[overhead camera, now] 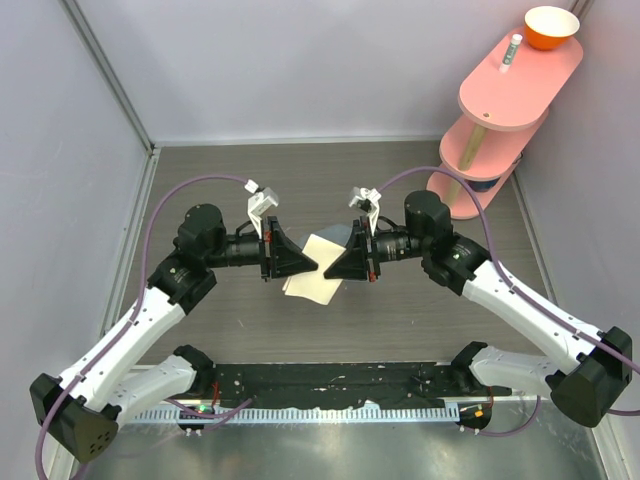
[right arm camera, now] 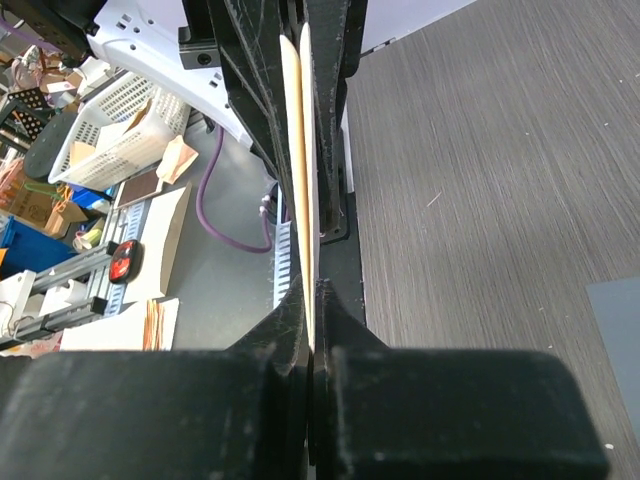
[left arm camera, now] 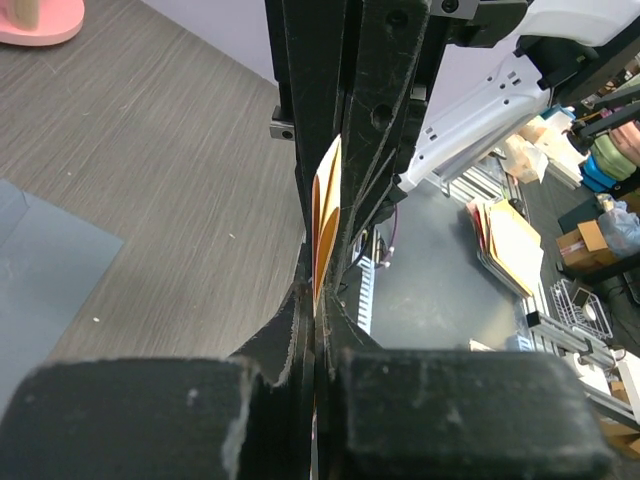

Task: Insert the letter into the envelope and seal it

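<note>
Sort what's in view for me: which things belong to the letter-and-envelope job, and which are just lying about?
Part of the job:
- letter, the tan sheet
- envelope, blue-grey, lying flat

Just lying about:
- pink shelf at the far right
- orange bowl on its top tier
- small white tube beside the bowl

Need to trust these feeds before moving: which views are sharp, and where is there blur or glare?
Top view: evenly lit, sharp, letter clear. Left wrist: near left fingers dark and blurred, envelope and table sharp. Right wrist: right fingers likewise soft, letter edge bright yet readable.
</note>
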Tool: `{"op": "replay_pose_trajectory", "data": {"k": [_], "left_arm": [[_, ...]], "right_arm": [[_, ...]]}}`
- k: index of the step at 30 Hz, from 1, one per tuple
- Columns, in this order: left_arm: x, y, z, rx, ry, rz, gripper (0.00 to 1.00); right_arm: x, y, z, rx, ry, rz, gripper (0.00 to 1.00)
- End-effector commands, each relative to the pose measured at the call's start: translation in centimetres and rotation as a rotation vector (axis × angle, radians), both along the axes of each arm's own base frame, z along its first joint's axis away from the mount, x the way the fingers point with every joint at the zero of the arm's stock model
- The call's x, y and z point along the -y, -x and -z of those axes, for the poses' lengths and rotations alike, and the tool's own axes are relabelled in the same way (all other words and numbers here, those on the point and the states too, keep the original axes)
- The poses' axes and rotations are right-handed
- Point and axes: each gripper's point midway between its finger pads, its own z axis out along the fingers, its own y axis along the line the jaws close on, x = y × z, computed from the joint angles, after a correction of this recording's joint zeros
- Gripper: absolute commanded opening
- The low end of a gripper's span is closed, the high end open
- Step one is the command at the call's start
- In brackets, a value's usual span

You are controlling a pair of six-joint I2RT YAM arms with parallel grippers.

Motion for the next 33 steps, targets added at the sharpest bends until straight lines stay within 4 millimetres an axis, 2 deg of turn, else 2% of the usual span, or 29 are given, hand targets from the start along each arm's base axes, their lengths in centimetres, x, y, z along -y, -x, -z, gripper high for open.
{"op": "replay_pose_trajectory", "data": {"k": [1, 3, 7, 8, 10, 11, 14, 15, 17, 20, 24, 31, 32, 33], "left_arm": [[-0.2, -0.4, -0.7, 0.036, 0.009, -0.016, 0.0], [-0.3, -0.3, 0.1, 0.013, -0.021, -0.009, 0.0], [-0.4, 0.3, 0.7, -0.028, -0.04, 0.017, 0.3], [-0.6, 0.2, 1.1, -0.03, -0.04, 0.009, 0.32], [-1.1, 0.0, 1.1, -0.03, -0.024, -0.022, 0.29], [-1.5, -0.8, 1.3, -0.019, -0.006, -0.045, 0.27], [-1.9, -1.1, 0.3, -0.026, 0.051, -0.032, 0.15], [-1.9, -1.3, 0.3, -0.043, 0.057, -0.031, 0.08], [-1.8, -1.4, -0.1, -0.048, 0.07, -0.027, 0.01], [-1.7, -1.8, -0.1, -0.054, 0.072, -0.037, 0.0], [-1.6, -2.0, -0.3, -0.053, 0.074, -0.033, 0.1], [-1.5, -2.2, 0.0, -0.086, 0.091, -0.044, 0.15], [-1.5, -2.2, 0.1, -0.085, 0.093, -0.043, 0.13], [-1.5, -2.1, 0.0, -0.084, 0.095, -0.04, 0.04]], "right_arm": [[0.0, -0.4, -0.9, 0.039, -0.035, 0.03, 0.01], [0.1, -0.7, -0.8, 0.033, -0.031, 0.038, 0.01], [0.3, -1.8, -1.8, 0.061, -0.059, 0.085, 0.01], [0.4, -1.9, -1.8, 0.05, -0.06, 0.091, 0.01], [0.3, -2.2, -2.2, 0.049, -0.081, 0.092, 0.01], [0.3, -2.2, -2.1, 0.041, -0.081, 0.092, 0.01], [0.3, -2.0, -2.0, 0.026, -0.09, 0.079, 0.01], [0.3, -1.9, -1.9, 0.022, -0.092, 0.077, 0.01], [0.2, -1.7, -1.4, 0.001, -0.083, 0.072, 0.01], [0.0, -1.8, -0.6, -0.015, -0.076, 0.065, 0.01], [-0.1, -2.0, -0.6, -0.016, -0.083, 0.069, 0.01], [-0.3, -2.2, -0.7, -0.027, -0.096, 0.072, 0.01], [-0.3, -2.2, -0.7, -0.027, -0.097, 0.072, 0.01], [-0.3, -2.3, -0.8, -0.029, -0.098, 0.074, 0.01]]}}
